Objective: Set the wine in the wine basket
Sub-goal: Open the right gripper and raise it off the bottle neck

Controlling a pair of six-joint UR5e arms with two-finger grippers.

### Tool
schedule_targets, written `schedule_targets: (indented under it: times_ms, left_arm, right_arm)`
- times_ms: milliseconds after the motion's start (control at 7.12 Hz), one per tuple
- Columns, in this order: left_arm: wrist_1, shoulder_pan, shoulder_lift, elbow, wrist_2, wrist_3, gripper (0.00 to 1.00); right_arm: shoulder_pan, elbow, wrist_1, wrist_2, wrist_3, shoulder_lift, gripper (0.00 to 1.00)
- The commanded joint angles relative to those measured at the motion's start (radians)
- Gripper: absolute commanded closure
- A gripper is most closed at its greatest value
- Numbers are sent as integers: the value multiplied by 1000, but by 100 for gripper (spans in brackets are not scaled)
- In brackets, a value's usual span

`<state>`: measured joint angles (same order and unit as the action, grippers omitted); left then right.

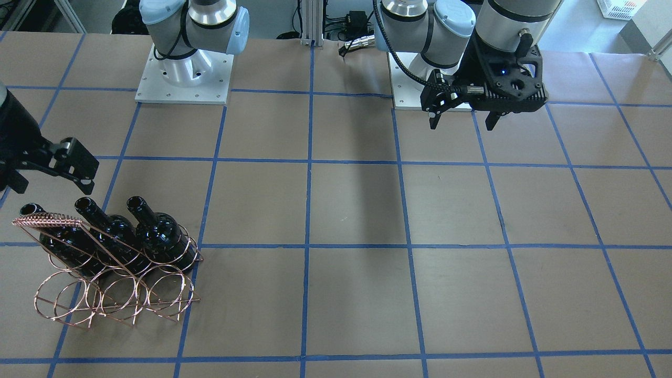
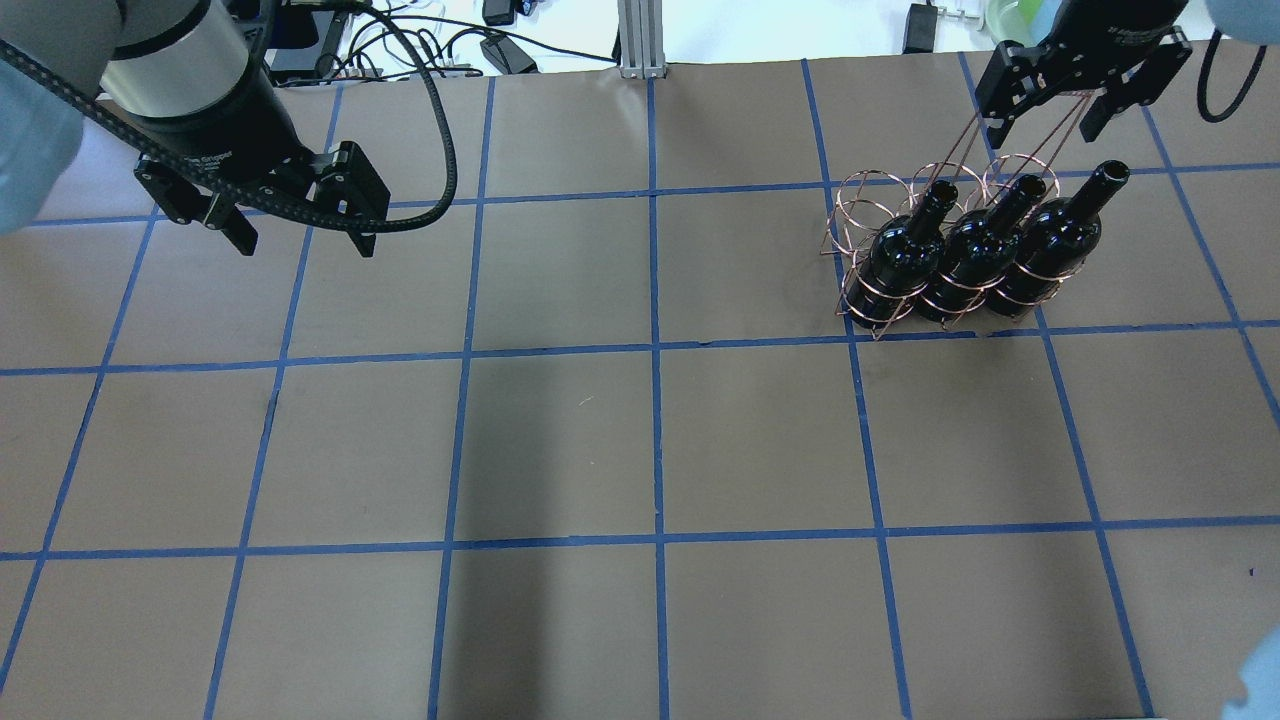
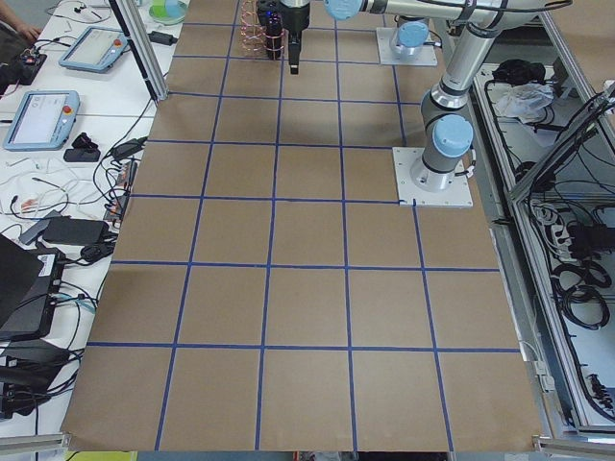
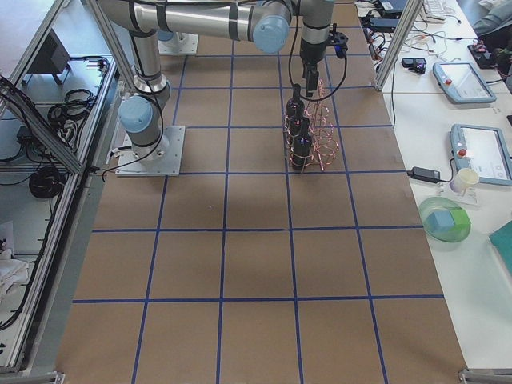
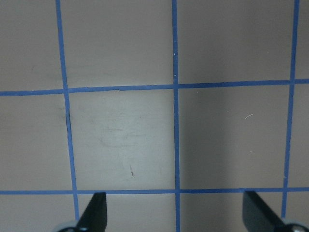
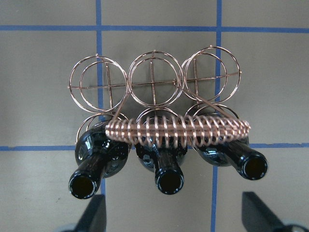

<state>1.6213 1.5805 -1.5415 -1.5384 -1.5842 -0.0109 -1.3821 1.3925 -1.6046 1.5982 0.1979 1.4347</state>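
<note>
Right wrist-mounted view: three wine bottles (image 6: 164, 166) seen tilted in wine basket (image 6: 152, 83), robot-side row of loops. Right gripper (image 6: 176, 212) spread wide over coil handle (image 6: 178, 129), nothing held. Left gripper (image 2: 305, 243) wide too, well apart. Placing judged pretty much done; next, clean retreat needed, handle not snagged.

We see three glossy black glass wine bottles (image 1: 157, 232) tilted in the copper wire basket (image 1: 115, 302); our right end effector (image 1: 50, 181) hangs nearby, jaws apart.
</note>
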Motion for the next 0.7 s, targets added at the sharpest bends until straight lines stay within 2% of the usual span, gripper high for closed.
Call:
schedule_targets:
  times_ms: [0,561]
  left_arm:
    - [6,-1,6,9,46,0,0]
    - [6,-2,8,9,41,-3,0]
  right_arm:
    - [-2,-3,55,-1,0,113,0]
    - [-9,10,78,-6,0,119,0]
